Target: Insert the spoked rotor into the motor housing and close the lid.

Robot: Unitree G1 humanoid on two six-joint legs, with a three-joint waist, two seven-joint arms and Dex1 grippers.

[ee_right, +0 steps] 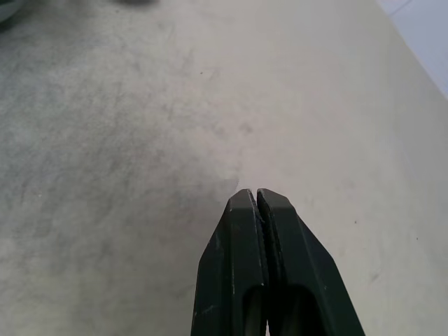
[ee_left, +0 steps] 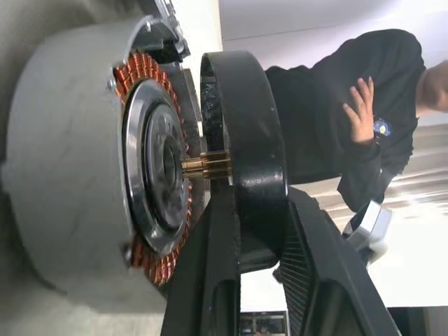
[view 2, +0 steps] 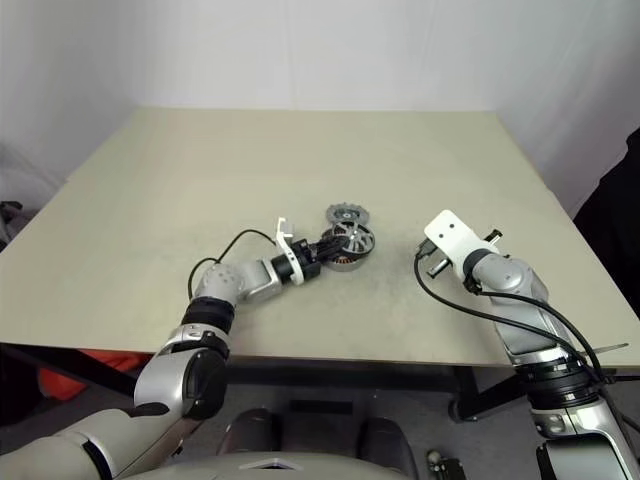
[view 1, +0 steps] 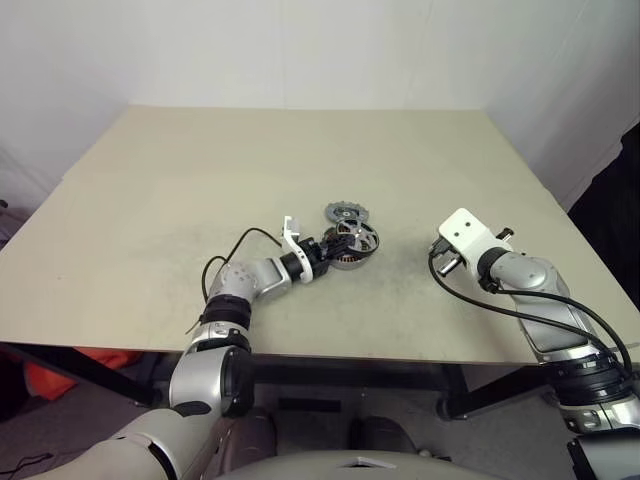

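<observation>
The left pincer [ee_left: 259, 280] is clamped on the thick black rim of the spoked rotor [ee_left: 241, 133], holding it on edge so its brass shaft meets the hub of the grey motor housing [ee_left: 77, 175] with copper windings (seemingly not yet seated). The flat grey lid [view 1: 346, 212] waits on the desk [view 1: 150, 200] behind. The right pincer [ee_right: 262, 203], pressed together, idles aside.

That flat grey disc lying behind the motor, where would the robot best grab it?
Probably by its outer edge. The lid lies flat on the table, so a claw would come from above and pinch two opposite points of the rim, or reach through its cut-outs. The right claw is shut and holds nothing; the left claw grips the wheel beside the motor housing.
</observation>
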